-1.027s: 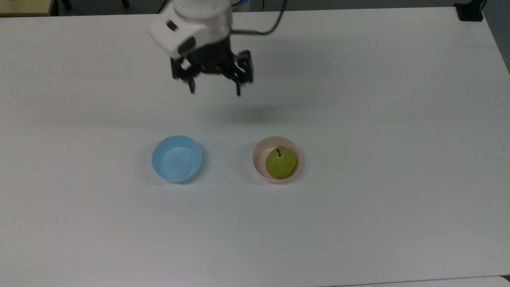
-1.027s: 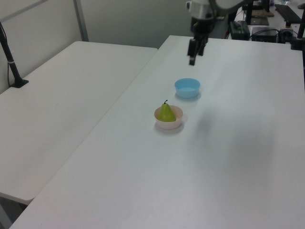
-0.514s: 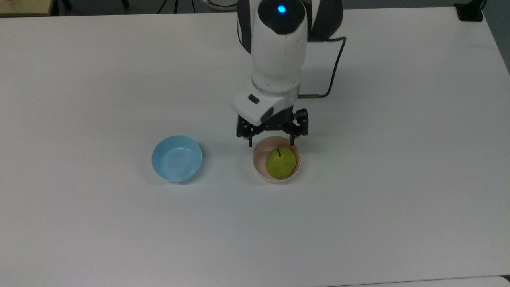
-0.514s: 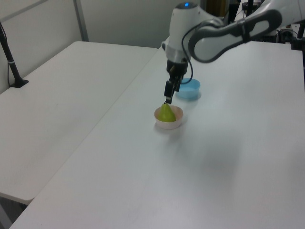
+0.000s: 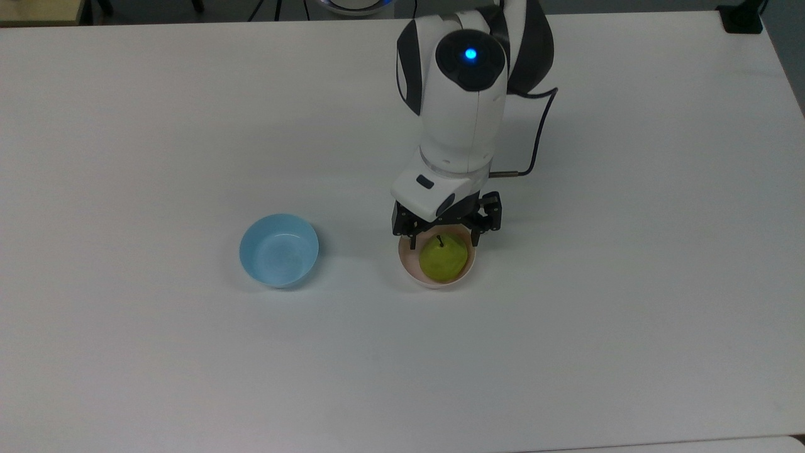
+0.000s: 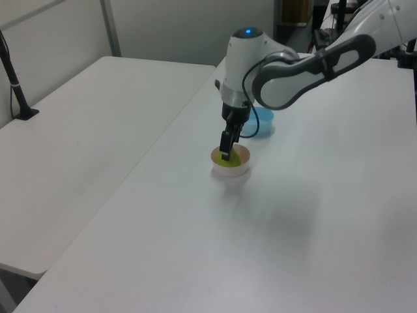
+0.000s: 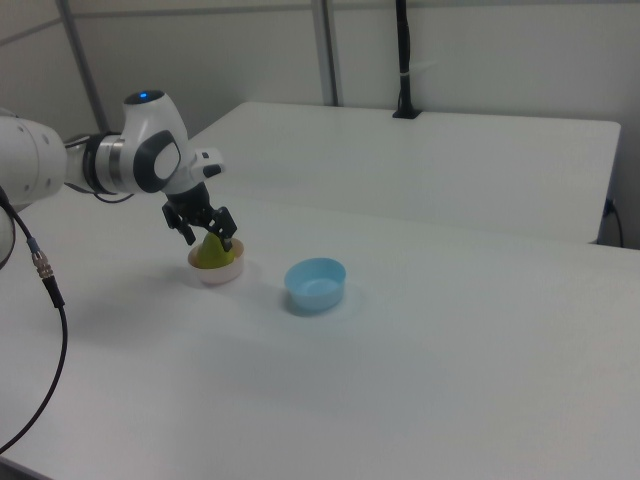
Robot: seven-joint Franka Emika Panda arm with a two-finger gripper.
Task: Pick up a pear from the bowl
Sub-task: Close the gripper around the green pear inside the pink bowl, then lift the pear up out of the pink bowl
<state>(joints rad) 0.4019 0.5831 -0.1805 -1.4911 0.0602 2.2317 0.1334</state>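
Note:
A yellow-green pear [image 5: 444, 263] with a short dark stem sits upright in the pale pink bowl [image 5: 407, 267] near the middle of the white table. My gripper [image 5: 444, 244] hangs over the bowl, open, with one black finger on each side of the pear's upper part. Whether the pads touch the fruit I cannot tell. In the left view the gripper [image 6: 225, 154] covers most of the pear [image 6: 229, 166] inside the bowl [image 6: 232, 173]. In the right view the gripper [image 7: 209, 241] straddles the pear [image 7: 209, 256] above the bowl [image 7: 217, 275].
A light blue bowl [image 5: 278, 250] of the same size stands apart on the top view's left of the pink one, also seen as the blue bowl [image 7: 316, 284] in the right view. A second white table [image 6: 78, 130] adjoins. A black cable [image 5: 538, 138] trails from the wrist.
The arm came from the table's far side to the pink bowl, then dropped lower, so the open fingers now flank the pear. Pear and bowls have not moved.

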